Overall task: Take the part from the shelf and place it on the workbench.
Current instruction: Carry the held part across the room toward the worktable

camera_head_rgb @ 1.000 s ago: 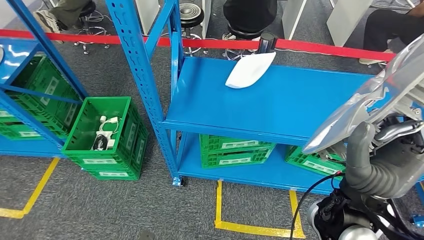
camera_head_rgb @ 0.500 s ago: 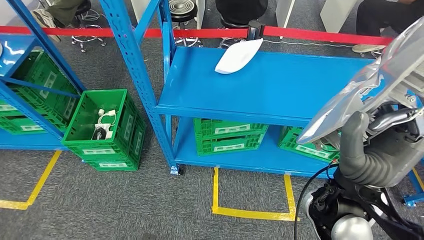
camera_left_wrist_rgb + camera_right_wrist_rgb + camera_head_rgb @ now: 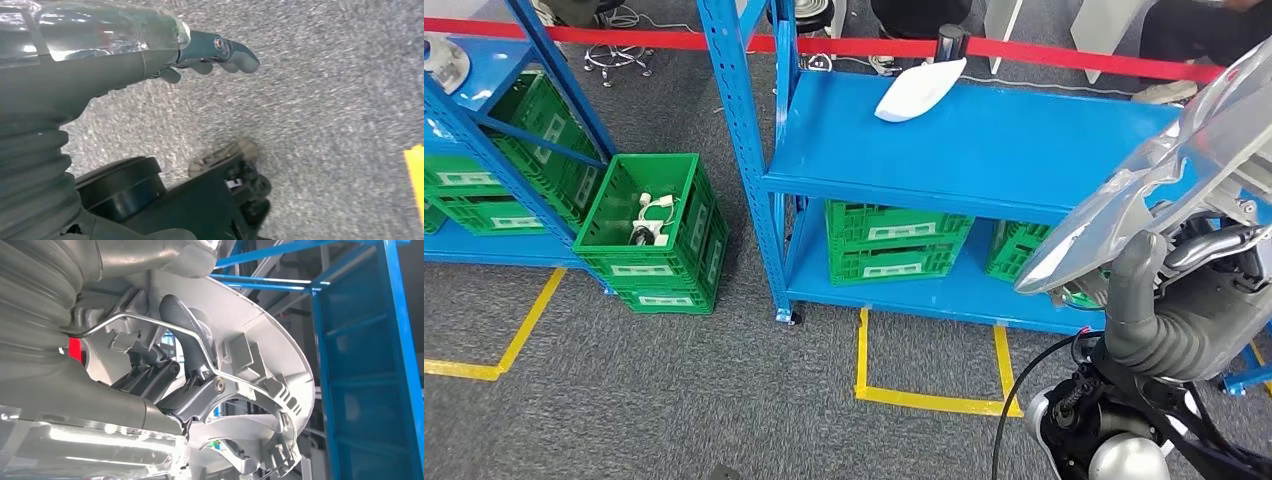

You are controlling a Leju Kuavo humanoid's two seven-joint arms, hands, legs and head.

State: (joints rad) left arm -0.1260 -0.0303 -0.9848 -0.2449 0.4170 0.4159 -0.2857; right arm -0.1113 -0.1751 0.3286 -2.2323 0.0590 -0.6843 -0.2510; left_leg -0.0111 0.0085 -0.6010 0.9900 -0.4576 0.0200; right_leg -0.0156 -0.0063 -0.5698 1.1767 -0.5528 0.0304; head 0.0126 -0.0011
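Note:
My right hand point(image 3: 1181, 300) grips a large silvery curved part point(image 3: 1159, 175), held up at the right of the head view in front of the blue shelf point(image 3: 984, 140). The right wrist view looks at the part's ribbed inner side point(image 3: 260, 365), where my dark fingers point(image 3: 182, 335) hook around it beside a thin wire clip. A second, white part point(image 3: 921, 88) lies at the back of the shelf's upper board. My left hand point(image 3: 210, 55) hangs over the grey carpet, fingers stretched out and holding nothing.
A green crate point(image 3: 659, 235) with white pieces stands on the floor between two blue racks. More green crates point(image 3: 894, 240) sit on the lower shelf board. Red barrier tape point(image 3: 1024, 50) runs behind the shelf, with seated people beyond. Yellow tape point(image 3: 934, 400) marks the floor.
The whole picture has shifted, so the camera has moved: the shelf now sits higher and further right. The silvery part stays in my right hand.

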